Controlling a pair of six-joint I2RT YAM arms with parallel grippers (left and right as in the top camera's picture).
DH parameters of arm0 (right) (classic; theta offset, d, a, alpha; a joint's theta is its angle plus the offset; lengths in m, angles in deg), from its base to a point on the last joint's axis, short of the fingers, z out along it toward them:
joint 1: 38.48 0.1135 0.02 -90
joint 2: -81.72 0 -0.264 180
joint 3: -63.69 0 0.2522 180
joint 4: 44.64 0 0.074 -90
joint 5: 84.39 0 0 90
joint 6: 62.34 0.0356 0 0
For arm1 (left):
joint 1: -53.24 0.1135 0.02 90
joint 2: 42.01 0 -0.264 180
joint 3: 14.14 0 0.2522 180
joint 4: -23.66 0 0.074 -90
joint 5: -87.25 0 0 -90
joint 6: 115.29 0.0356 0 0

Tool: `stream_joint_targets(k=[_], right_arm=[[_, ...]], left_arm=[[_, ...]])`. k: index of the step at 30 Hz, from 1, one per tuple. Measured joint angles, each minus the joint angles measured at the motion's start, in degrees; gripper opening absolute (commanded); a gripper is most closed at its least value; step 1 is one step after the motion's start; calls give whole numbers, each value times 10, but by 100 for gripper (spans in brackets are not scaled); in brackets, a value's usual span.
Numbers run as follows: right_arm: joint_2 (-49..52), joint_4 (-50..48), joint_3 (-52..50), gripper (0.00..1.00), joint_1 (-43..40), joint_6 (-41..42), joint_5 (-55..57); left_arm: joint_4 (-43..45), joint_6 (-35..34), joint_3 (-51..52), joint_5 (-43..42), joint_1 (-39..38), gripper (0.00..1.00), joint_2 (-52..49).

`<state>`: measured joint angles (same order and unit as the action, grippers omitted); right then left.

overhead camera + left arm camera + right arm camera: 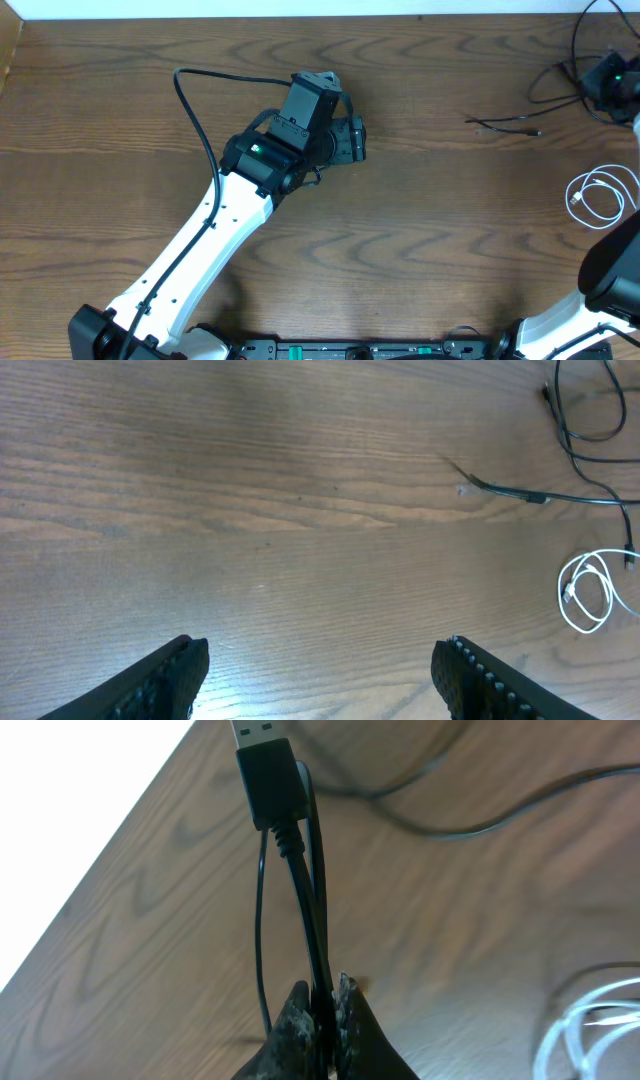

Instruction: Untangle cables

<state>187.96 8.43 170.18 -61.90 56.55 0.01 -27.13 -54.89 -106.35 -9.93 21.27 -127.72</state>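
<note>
At far right corner: right gripper (322, 986) clamped tight on black cable (300, 885), plug (266, 770) standing clear above fingertips; perhaps two strands in the grip.
Mid-table: left gripper (320, 680) spread wide, holding nothing.
White cable (595, 195): coiled on table (420, 250), near right edge.
Loose black end (505, 125): flat on table between the arms.

You see a table (420, 230) of dark brown wood, matt, with strong grain and a soft patch of glare near the left gripper (320, 665). Its fingers (480, 678) are black with ribbed inner faces. The black cable (310, 920) has a smooth, faintly shiny sheath, a moulded matt plastic plug (268, 780) and a metal tip (258, 732). The right gripper (322, 990) has scuffed, dusty black pads (295, 1030). The white cable (585, 592) looks glossy.
</note>
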Motion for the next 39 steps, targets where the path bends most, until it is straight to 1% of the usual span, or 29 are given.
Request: stream_joint_targets(k=[4, 11, 17, 19, 24, 29, 34, 39], right_arm=[[0, -7, 0, 1, -45, 19, 8], [0, -69, 0, 1, -131, 45, -3], [0, -131, 0, 1, -174, 52, -77], [0, -135, 0, 1, -178, 52, -109], [0, -110, 0, 1, -168, 52, -170], [0, -82, 0, 1, -127, 48, -189], [0, -23, -1, 1, -80, 39, -179], [0, -46, -32, 5, -57, 36, -152]], left_arm=[[3, 0, 0, 0, 0, 77, 0], [19, 0, 0, 0, 0, 77, 0], [31, 0, 0, 0, 0, 77, 0], [34, 0, 0, 0, 0, 77, 0], [40, 0, 0, 0, 0, 77, 0], [40, 0, 0, 0, 0, 77, 0], [40, 0, 0, 0, 0, 76, 0], [40, 0, 0, 0, 0, 77, 0]])
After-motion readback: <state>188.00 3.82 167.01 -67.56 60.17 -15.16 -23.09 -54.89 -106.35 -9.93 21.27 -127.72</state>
